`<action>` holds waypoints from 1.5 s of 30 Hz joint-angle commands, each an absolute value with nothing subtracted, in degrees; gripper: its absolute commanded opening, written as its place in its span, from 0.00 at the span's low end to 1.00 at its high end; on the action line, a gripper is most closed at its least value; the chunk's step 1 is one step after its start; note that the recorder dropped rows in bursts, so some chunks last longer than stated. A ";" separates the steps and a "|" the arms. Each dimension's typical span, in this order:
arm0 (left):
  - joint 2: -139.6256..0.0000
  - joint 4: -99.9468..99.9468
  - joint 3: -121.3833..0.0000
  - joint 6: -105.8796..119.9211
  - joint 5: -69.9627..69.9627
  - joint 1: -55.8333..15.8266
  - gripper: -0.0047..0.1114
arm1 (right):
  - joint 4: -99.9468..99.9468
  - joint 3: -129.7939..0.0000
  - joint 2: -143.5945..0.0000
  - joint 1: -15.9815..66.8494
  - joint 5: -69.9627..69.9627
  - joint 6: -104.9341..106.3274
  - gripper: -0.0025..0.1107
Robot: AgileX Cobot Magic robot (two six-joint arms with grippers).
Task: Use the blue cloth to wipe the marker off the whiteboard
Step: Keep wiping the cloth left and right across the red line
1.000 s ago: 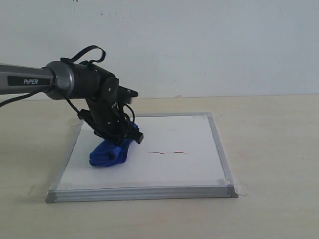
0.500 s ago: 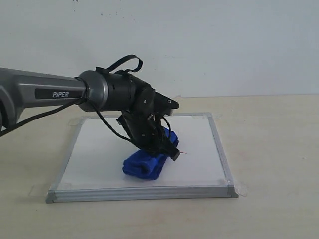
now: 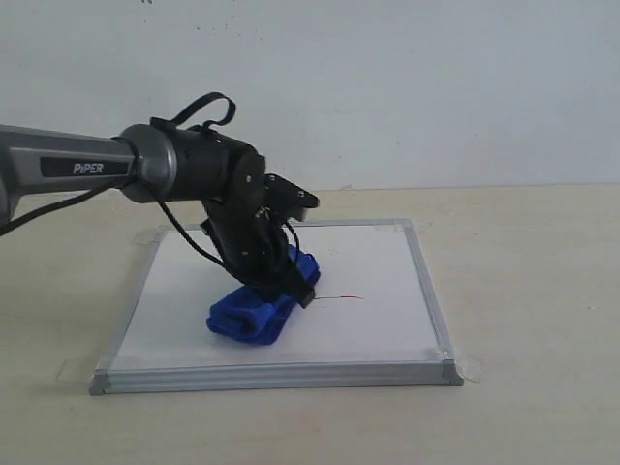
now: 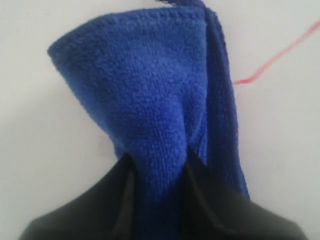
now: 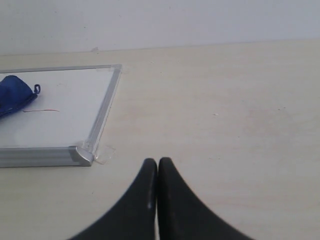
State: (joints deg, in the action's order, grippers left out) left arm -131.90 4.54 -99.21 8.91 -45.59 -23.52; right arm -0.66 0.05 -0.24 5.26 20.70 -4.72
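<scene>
The right tool (image 5: 158, 172) hung with jaws together over the bare surface (image 5: 225, 125), off the whiteboard (image 3: 368, 334). On the board, the left tool (image 3: 291, 279) was clamped on the blue cloth (image 3: 252, 315), which touched the marker (image 3: 341, 297) line's end. Light pressure might have let the roll skim over the ink and smear it.

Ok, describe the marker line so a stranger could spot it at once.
Start at the silver-framed whiteboard lying flat on the pale table. On its white surface, just right of the bunched blue cloth in the exterior view, runs the marker: a thin, roughly horizontal line. It is the only red thing there.
</scene>
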 commanded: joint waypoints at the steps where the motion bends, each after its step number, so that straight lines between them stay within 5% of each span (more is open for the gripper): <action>1: -133.43 3.02 -98.09 9.27 -47.55 -26.02 0.07 | -0.72 0.00 0.00 5.14 20.00 -4.61 0.02; 12: -133.43 16.21 -97.98 -8.26 -53.46 -16.29 0.07 | -0.72 0.00 0.00 5.14 20.00 -4.61 0.02; 27: -133.43 7.59 -97.98 5.15 -47.62 -28.98 0.07 | -0.72 0.00 0.00 5.14 20.00 -4.70 0.02; 39: -133.43 16.89 -97.98 -6.87 -49.92 -13.34 0.07 | -0.72 0.00 0.00 5.14 20.00 -4.70 0.02; 45: -133.33 9.50 -97.98 -1.46 -48.93 -14.05 0.07 | -0.72 0.00 0.00 5.14 20.00 -4.70 0.02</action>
